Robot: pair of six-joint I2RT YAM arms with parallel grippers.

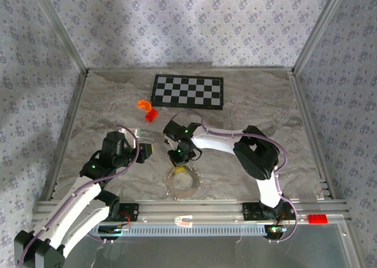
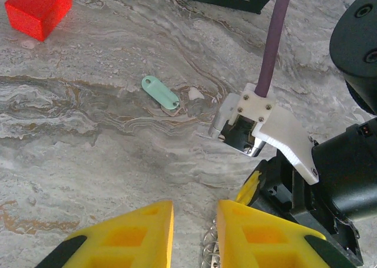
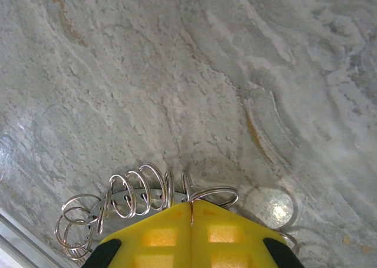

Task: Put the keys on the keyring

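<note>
The table point(image 1: 283, 162) is marbled grey and beige, with thin brown veins. The walls point(image 1: 194, 20) wear pale grey paper with a small lilac flower pattern. By the table's far edge lies a checkerboard point(image 1: 188, 91) of black and white squares. Off its left end sit 1 orange curved piece point(image 1: 143, 105) and 1 red piece point(image 1: 151, 115). The key point(image 2: 160, 92) is pale teal-green. The keyring point(image 3: 141, 200) is shiny silver wire. The left gripper point(image 2: 194, 212) and right gripper point(image 3: 191, 206) are yellow with black behind. The 2 arms are white with black joints, and a purple cable point(image 2: 272, 38) runs along them. At the table's near right corner, 1 red block point(image 1: 317, 218) sits on a silvery rail point(image 1: 235, 210).
</note>
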